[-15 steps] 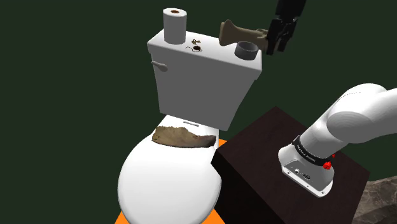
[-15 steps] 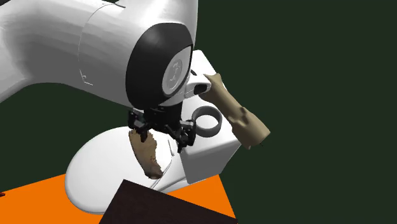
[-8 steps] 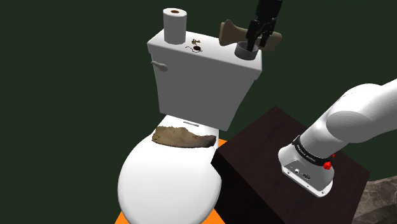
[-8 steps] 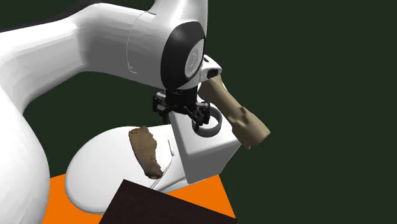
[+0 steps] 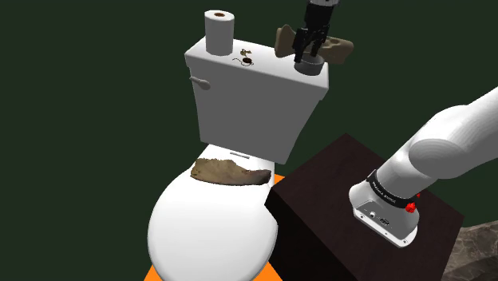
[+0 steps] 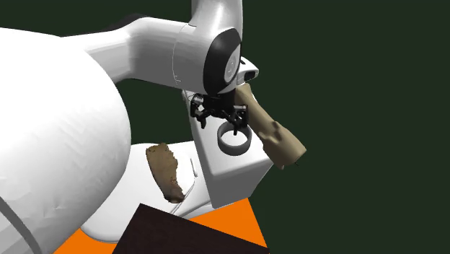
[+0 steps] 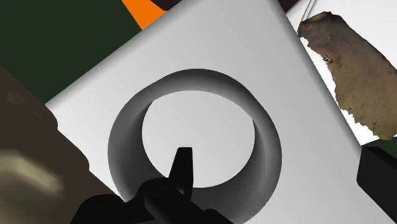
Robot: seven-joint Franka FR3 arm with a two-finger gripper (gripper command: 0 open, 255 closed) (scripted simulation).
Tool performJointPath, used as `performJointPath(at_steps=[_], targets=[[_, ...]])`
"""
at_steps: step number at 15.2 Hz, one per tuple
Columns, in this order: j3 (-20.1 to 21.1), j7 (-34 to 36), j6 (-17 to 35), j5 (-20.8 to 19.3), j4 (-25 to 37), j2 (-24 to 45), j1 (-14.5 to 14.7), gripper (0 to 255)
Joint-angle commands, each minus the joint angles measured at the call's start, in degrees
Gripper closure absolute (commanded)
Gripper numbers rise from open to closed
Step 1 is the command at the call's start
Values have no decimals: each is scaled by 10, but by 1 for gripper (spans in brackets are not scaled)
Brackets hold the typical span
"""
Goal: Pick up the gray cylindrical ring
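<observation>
My gripper [image 5: 310, 48] hangs at upper right of shoulder frame, fingers spread apart, nothing between them. Gray ring [image 5: 310, 66] sits straight below, on right end of toilet tank lid [image 5: 255, 72], hole facing up, axis vertical. Wrist camera: one fingertip [image 7: 183, 162] over hole, close to ring wall. Tan bone-shaped thing [image 5: 341, 49] just behind ring. My read: drop straight down, straddle wall, one finger inside, one outside, then close.

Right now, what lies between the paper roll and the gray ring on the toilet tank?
In the shoulder view, a small dark tangled object lies on the white tank lid between the paper roll and the gray ring; the rest is bare.
</observation>
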Motion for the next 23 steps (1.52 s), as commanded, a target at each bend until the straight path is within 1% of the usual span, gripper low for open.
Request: performJointPath(at_steps=[1, 4, 6, 7, 16, 23], targets=[[1, 1, 16, 0, -12, 4, 0, 0], [0, 1, 45, 0, -32, 11, 0, 0], [0, 1, 45, 0, -32, 11, 0, 0], [0, 1, 43, 0, -32, 11, 0, 255], [0, 1, 45, 0, -32, 11, 0, 255], [1, 1, -11, 0, 10, -2, 0, 255]])
